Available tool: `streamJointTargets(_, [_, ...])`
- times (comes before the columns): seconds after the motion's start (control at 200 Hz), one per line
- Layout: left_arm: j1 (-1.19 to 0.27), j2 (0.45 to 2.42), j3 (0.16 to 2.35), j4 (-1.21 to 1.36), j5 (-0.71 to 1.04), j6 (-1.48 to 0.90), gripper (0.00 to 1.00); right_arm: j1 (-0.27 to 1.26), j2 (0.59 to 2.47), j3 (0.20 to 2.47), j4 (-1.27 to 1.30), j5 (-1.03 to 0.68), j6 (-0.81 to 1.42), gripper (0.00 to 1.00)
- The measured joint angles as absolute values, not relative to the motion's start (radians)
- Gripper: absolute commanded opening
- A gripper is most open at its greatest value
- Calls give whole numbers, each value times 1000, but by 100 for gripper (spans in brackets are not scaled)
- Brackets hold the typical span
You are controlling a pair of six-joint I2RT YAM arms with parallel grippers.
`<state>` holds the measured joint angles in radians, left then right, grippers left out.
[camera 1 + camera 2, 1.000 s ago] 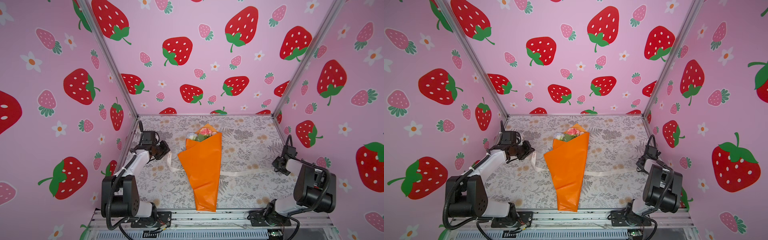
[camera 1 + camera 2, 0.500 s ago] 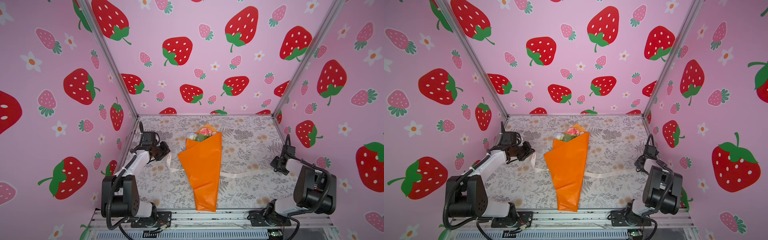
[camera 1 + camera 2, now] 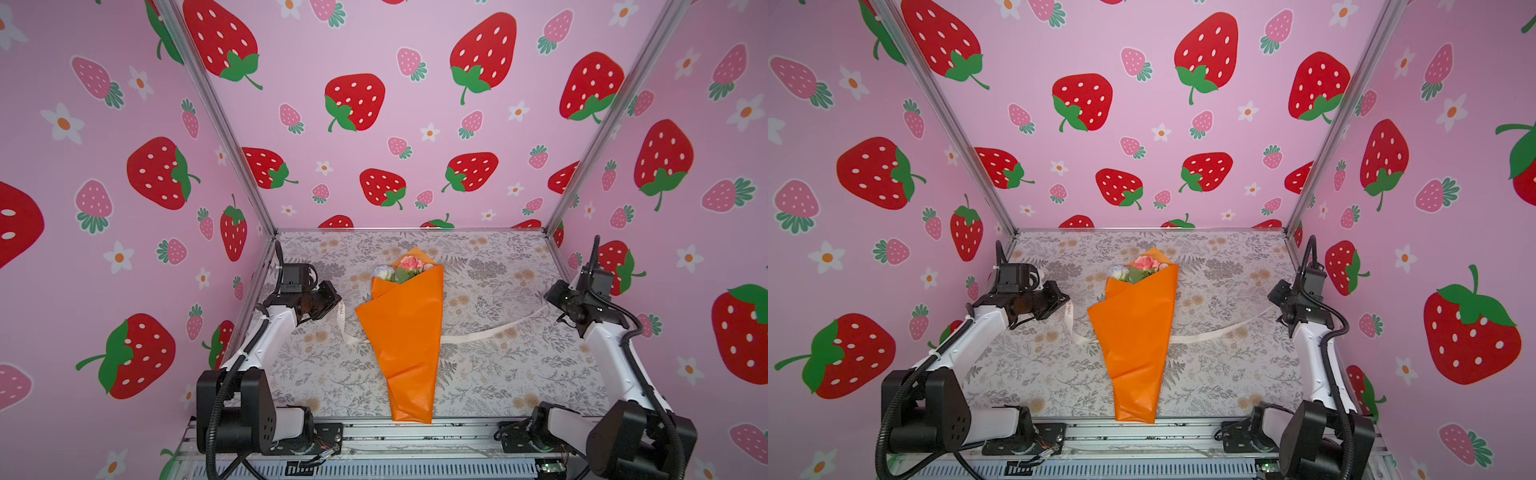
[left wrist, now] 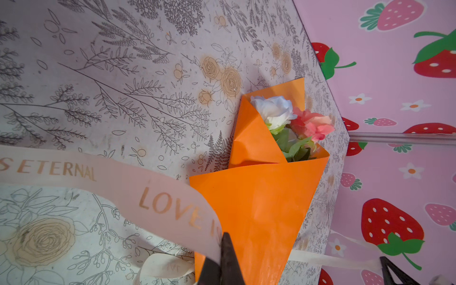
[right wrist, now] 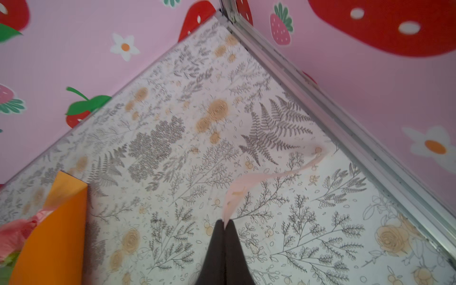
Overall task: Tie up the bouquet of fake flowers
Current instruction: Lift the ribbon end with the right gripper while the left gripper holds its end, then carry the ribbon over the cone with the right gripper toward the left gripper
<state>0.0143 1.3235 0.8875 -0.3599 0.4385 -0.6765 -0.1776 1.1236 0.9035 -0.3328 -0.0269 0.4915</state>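
The bouquet of fake flowers [image 3: 405, 268] [image 3: 1138, 268] lies mid-table, its white and pink heads [image 4: 291, 121] poking out of an orange paper cone [image 3: 403, 332] [image 3: 1133, 332]. A cream printed ribbon [image 3: 490, 332] [image 3: 1217, 332] passes under the cone. My left gripper [image 3: 332, 299] [image 3: 1065, 301] [image 4: 223, 240] is shut on the ribbon's left end [image 4: 123, 182], left of the cone. My right gripper [image 3: 549, 297] [image 3: 1273, 297] [image 5: 225, 222] is shut on the ribbon's right end [image 5: 246, 182], near the right wall. The stems are hidden inside the paper.
Pink strawberry walls close in the floral table [image 3: 498, 374] on three sides, with metal frame posts [image 5: 333, 118] at the back corners. A metal rail [image 3: 415, 436] runs along the front edge, and the cone's tip reaches it. Both arm bases stand at the front corners.
My right gripper closed on the ribbon's right end and rose a little, lifting that end off the table. The left arm and the bouquet stayed put.
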Motion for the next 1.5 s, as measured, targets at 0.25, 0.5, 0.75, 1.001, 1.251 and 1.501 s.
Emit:
streamJointTargets(0.25, [-15,1269,834,-359,437,-689,0,-178,1073,1055,-407,12,479,0])
streamJointTargets(0.5, [-70,1261,785,-358,412,-710,0,-189,1066,1074,-486,110,482,0])
streamJointTargets(0.75, [-84,1186,755,-357,374,-714,0,-199,1051,1140,-481,-62,458,0])
streamJointTargets(1.001, [-149,1158,756,-298,376,-698,0,32,1097,1163,-379,-338,493,0])
streamJointTargets(1.251, [-195,1120,744,-253,357,-705,0,517,1278,1313,-287,-354,498,0])
streamJointTargets(1.501, [-202,998,631,-219,297,-760,0,882,1638,1502,-263,-285,474,0])
